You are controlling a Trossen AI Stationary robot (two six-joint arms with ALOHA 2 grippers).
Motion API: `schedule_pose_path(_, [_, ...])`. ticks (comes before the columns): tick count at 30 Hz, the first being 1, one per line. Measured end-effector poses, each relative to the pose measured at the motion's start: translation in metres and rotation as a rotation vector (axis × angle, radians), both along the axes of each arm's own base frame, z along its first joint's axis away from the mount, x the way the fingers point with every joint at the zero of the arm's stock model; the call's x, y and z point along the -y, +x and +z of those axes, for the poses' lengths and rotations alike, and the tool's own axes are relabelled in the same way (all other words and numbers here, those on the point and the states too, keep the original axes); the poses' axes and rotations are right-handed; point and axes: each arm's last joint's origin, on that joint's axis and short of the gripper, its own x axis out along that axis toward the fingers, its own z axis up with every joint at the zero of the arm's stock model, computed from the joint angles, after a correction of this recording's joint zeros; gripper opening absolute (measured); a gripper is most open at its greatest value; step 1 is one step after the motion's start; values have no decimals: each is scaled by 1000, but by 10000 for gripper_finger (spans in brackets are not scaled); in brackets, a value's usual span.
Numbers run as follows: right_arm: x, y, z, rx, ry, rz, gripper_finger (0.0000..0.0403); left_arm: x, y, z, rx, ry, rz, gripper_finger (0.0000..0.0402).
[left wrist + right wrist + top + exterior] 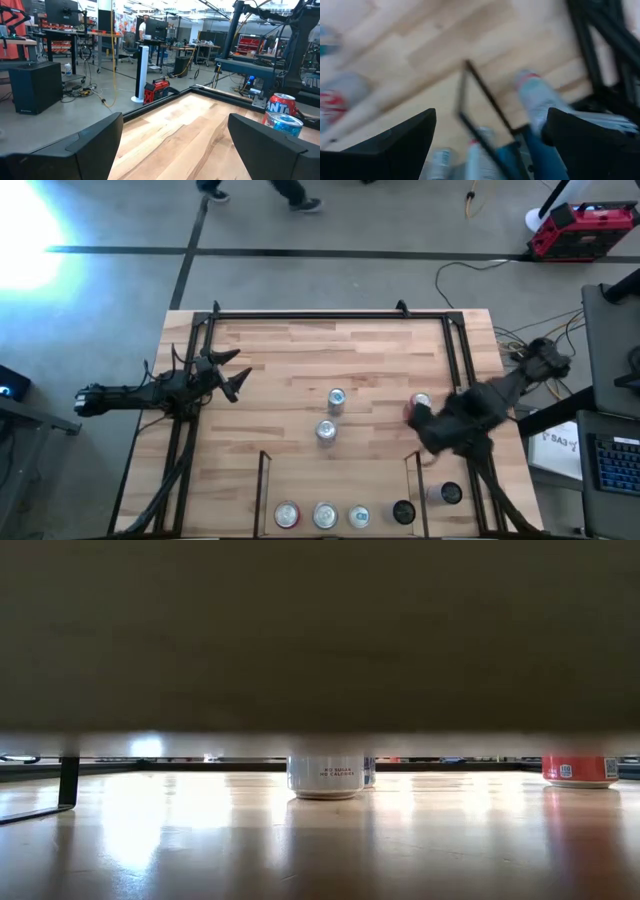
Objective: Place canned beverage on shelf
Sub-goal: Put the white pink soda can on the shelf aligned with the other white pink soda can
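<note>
Right gripper is mine to work with now: jaws spread wide, nothing between them, hanging just beside the red can on the table's right side. I'd call that can rigid but thin-walled, smooth and a bit slippery, probably weighty if full, so I'd clamp it across the middle of its body, not the rim. 2 silver cans stand mid-table, well apart from it. The shelf sits at the near edge with 4 cans in it already, and 1 more can outside its right rail, so open room looks tight. Left gripper, also open and empty, waits at the left.
</note>
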Motion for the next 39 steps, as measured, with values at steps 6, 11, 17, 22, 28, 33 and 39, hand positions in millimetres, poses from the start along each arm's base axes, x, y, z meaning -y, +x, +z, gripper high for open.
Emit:
schedule_pose_path(6, [-32,-31,-5,-51,8,-17,366,0,0,0,0,0,0,346])
schedule_pose_path(11, [-62,-46,-12,-49,-5,-4,366,0,0,0,-1,0,1,346])
schedule_pose_path(17, [-91,-53,-25,-46,-36,37,366,0,0,0,-1,0,0,346])
schedule_pose_path(22, [-106,-51,-36,-26,-69,73,366,0,0,0,-1,0,0,346])
schedule_pose_path(28, [-119,-44,-50,-16,-102,125,366,0,0,0,-1,0,0,346])
schedule_pose_path(33, [-124,-41,-56,-21,-111,129,366,0,0,0,-1,0,0,346])
schedule_pose_path(39, [-129,-38,-63,-27,-129,150,365,0,0,0,-1,0,0,346])
